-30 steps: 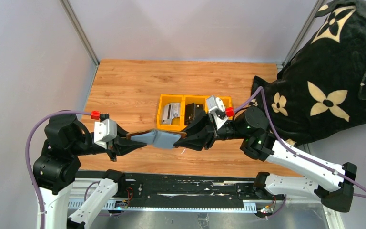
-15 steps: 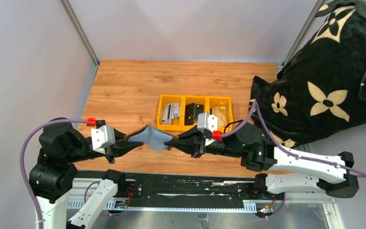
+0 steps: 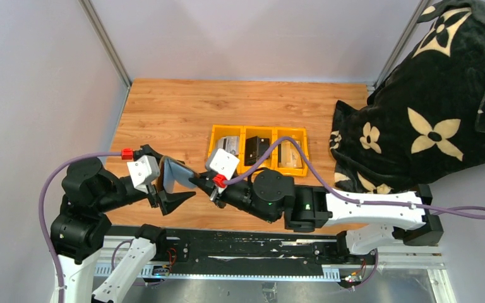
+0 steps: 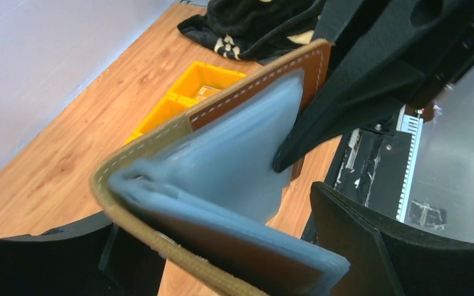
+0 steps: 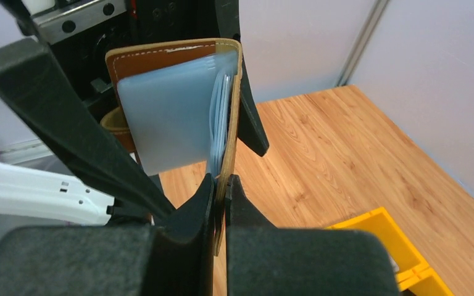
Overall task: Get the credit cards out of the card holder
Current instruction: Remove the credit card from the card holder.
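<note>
The card holder [image 3: 175, 174] hangs folded above the table's near edge, brown outside and light blue inside. My right gripper [image 3: 197, 182] is shut on its brown flap, and the right wrist view shows that flap pinched between the right gripper [image 5: 221, 186] jaws. My left gripper [image 3: 173, 185] stands open around the card holder [image 4: 222, 166], its fingers [image 4: 370, 246] apart from it on both sides. Three credit cards lie in the yellow bin [image 3: 213, 150]: a silvery one [image 3: 228, 146], a black one [image 3: 257, 148] and a tan one [image 3: 289, 154]. Whether cards sit in the holder's sleeves [image 5: 218, 117] I cannot tell.
A black blanket with cream flowers [image 3: 429, 107] is heaped at the right edge of the wooden table [image 3: 177, 107]. The right arm's purple cable [image 3: 303, 164] arches over the bin. A black rail [image 3: 240, 243] runs along the near edge.
My left gripper has opened and let go of the card holder. The right gripper has shut on it and swung left, so the holder has folded and now stands on edge.
</note>
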`<action>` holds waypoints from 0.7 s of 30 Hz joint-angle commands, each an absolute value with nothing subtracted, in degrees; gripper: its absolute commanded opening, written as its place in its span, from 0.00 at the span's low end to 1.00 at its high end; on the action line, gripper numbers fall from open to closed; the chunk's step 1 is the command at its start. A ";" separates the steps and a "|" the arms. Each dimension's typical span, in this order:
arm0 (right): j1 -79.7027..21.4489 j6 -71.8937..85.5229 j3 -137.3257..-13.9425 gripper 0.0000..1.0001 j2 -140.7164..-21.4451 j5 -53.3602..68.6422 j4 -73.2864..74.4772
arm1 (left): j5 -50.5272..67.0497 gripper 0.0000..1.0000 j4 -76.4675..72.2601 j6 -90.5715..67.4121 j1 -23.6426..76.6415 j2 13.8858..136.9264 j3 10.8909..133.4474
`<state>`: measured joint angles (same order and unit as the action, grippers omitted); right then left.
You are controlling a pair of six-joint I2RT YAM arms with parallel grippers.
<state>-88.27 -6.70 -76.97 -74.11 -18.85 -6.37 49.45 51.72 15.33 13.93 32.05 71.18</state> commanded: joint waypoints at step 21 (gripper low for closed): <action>-88.36 6.86 -73.20 0.31 -68.21 -11.75 -9.16 | 41.57 0.06 40.11 4.23 13.70 31.03 68.63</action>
